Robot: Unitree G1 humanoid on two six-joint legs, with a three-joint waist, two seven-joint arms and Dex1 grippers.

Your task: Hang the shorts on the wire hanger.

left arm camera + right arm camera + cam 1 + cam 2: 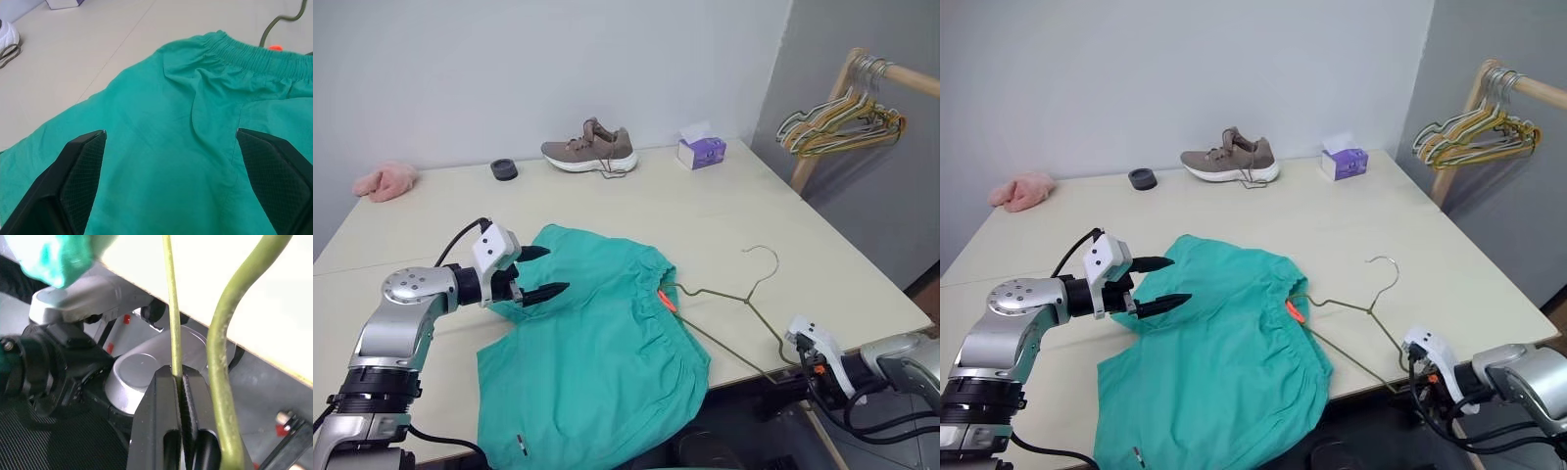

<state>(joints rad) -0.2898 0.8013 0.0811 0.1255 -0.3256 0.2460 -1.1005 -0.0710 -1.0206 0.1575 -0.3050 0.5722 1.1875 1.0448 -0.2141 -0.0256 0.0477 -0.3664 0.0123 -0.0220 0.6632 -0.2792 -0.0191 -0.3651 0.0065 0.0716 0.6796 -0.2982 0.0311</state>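
The teal-green shorts (597,343) lie spread on the table, with the gathered waistband (254,54) toward the right and an orange tag (666,301) showing at it. The thin olive wire hanger (729,294) lies beside them. One end is tucked under the waistband and the hook (764,257) points toward the far side. My left gripper (558,269) hovers open just over the shorts' left part, with nothing between its fingers (83,181). At the table's front right edge my right gripper (180,382) is shut on the hanger's wire.
Along the far side of the table are a brown shoe (590,147), a purple tissue box (702,150), a small black round thing (504,169) and a pink cloth (385,181). A wooden rack with several coloured hangers (842,122) stands at the right.
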